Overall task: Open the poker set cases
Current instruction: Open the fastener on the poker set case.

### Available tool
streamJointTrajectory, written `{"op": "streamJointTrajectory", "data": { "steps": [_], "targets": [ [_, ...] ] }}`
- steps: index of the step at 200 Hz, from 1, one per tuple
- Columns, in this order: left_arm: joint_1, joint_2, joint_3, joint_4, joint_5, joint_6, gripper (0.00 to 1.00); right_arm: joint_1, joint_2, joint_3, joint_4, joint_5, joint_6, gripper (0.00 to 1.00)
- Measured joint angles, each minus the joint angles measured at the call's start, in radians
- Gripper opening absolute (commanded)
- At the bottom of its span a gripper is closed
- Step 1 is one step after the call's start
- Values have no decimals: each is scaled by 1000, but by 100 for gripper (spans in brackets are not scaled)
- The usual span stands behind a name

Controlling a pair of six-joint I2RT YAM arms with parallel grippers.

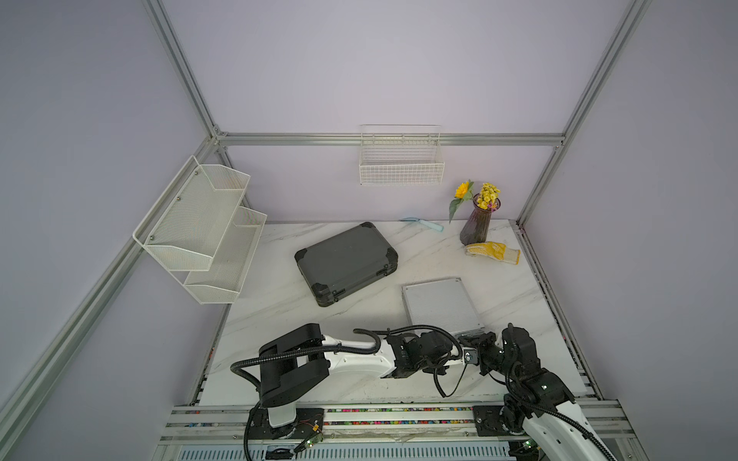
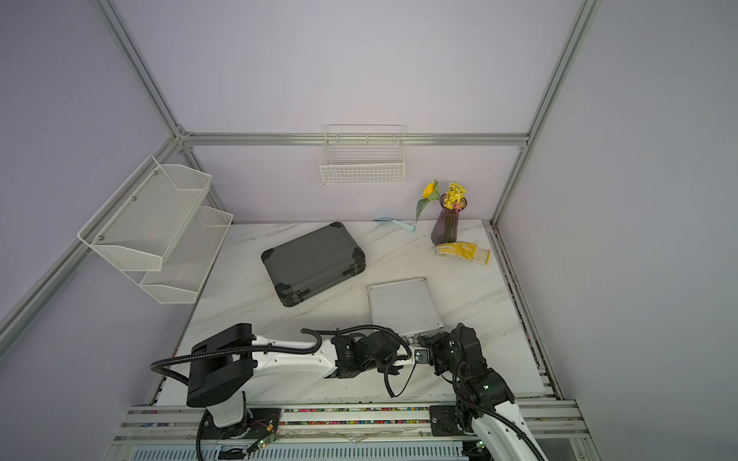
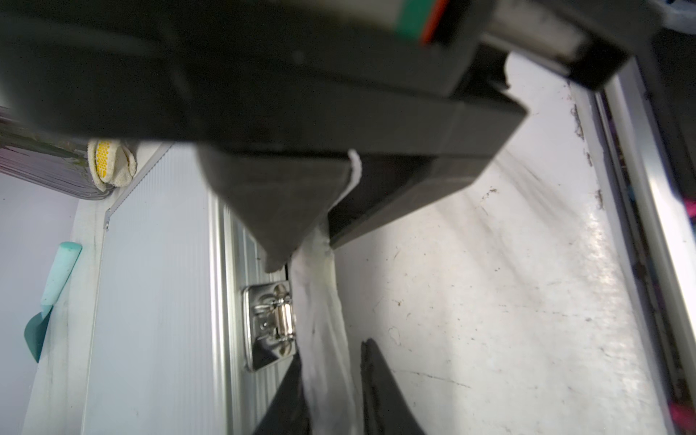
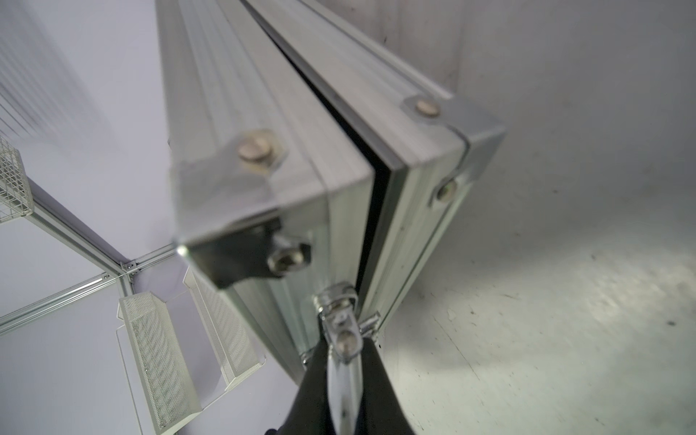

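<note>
**Top views.** Dark grey case (image 1: 346, 263) lies flat and closed near the middle of the marble table (image 1: 279, 311), set askew. Silver case (image 1: 441, 305) lies at its 4 o'clock, well apart, ribbed lid uppermost. Left arm (image 1: 351, 359) and right arm (image 1: 519, 351) both reach to the silver case's 6 o'clock edge; the fingertips there are too small to read. Vase (image 1: 475, 223) of flowers and yellow glove (image 1: 493, 252) sit at the table's 1 o'clock corner.

**Left wrist view.** Left gripper (image 3: 331, 350) is at the silver case's front wall, just beside a chrome latch (image 3: 271, 327). Its jaws stand a narrow way apart with a pale strip between them. Whether anything is gripped cannot be told.

**Right wrist view.** Right gripper (image 4: 344, 341) is clamped tight on a chrome latch lever (image 4: 339, 320), which stands out from the front wall near a capped corner. A black line runs between lid and base
</note>
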Motion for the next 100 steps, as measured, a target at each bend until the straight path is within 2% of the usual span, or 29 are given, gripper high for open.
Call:
{"op": "streamJointTrajectory", "data": {
  "steps": [28, 100],
  "targets": [
    [0, 0, 0, 2, -18, -15, 52, 0, -6, 0, 0, 4, 0, 0],
    [2, -71, -45, 69, -18, -49, 56, 0, -20, 0, 7, 8, 1, 0]
  ]
}}
